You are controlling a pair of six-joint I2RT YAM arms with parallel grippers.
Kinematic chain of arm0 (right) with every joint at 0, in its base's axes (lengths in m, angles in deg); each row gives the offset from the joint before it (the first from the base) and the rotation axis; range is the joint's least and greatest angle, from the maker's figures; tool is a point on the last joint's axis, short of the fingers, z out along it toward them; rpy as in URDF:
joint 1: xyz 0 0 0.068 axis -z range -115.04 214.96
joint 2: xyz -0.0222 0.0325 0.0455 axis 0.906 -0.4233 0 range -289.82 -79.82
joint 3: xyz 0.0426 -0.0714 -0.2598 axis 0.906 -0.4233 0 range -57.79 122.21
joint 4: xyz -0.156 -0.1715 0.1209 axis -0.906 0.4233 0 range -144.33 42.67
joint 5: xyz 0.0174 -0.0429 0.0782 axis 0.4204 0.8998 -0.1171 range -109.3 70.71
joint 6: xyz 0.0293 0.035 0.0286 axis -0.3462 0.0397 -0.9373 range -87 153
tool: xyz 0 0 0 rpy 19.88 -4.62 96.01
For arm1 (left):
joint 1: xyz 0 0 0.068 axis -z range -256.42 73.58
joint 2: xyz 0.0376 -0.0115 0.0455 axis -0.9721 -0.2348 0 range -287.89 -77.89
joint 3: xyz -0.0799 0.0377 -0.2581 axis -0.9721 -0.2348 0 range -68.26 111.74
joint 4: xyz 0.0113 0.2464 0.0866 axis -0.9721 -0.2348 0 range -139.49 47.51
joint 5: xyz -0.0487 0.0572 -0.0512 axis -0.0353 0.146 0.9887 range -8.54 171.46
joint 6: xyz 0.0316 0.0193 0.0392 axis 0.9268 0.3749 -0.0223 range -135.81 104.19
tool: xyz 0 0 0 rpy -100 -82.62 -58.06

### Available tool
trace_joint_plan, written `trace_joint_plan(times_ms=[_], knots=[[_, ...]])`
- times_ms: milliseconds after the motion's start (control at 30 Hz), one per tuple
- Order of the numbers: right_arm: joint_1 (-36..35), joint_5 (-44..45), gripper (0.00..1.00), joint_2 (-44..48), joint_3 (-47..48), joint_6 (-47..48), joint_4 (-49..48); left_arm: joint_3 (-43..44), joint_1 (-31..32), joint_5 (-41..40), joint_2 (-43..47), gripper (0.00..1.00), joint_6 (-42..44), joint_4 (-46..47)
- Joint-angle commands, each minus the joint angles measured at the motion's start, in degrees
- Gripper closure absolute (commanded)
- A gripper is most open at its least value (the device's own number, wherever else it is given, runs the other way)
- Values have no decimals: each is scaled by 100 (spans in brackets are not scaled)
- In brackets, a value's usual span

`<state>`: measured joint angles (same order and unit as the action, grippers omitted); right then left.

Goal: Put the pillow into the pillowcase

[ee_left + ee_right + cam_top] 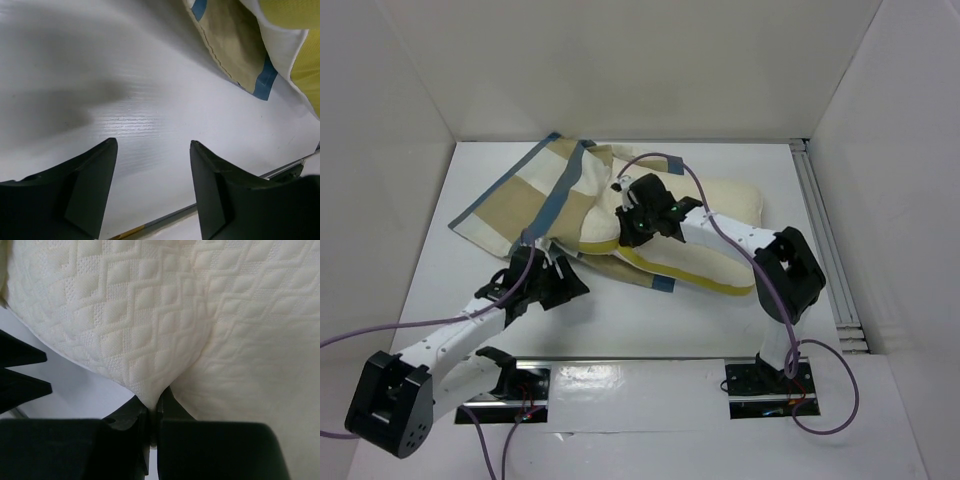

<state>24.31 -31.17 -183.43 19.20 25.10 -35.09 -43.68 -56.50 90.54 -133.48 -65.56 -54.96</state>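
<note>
The white surface holds everything. The pillow lies long from left to right, with its left end on the checked pillowcase. The pillowcase spreads away to the far left. My right pincer is shut tight on a fold of pillow cloth near the middle. My left pincer stands wide and holds nothing. It hangs over bare surface, just near of the case's edge, and is the closer one to it.

Quilted cloth pillow (matt)
</note>
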Motion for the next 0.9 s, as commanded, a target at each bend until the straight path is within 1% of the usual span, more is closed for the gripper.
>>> trace_joint_plan(times_ms=[0,33,67,100,200,233,400,533,600,700,867], knots=[[4,-403,100,360,422,-159,-273,-76,100,208,-179,25,-148,1228],[4,-403,100,359,492,-159,-272,-76,100,208,-302,22,-148,1499],[4,-403,100,307,492,-159,-272,-76,100,156,-364,17,-218,1563],[4,-464,100,307,492,-159,-272,-128,100,155,-425,16,-288,1650],[4,-464,100,307,545,-159,-272,-59,100,155,-627,16,-237,1905],[4,-464,100,307,606,-159,-272,-58,100,155,-628,17,-236,1967],[4,-412,100,254,729,-159,-167,-120,47,208,-680,18,-236,2424],[4,-412,100,201,730,-159,-167,-172,-111,331,-882,18,-359,2644],[4,-412,100,201,730,-159,-167,-173,-260,331,-1005,23,-359,2723],[4,-473,100,201,730,-159,-167,-173,-366,401,-1191,29,-534,3083],[-58,-473,100,201,730,-212,-167,29,-419,463,-1550,32,-535,3303]])
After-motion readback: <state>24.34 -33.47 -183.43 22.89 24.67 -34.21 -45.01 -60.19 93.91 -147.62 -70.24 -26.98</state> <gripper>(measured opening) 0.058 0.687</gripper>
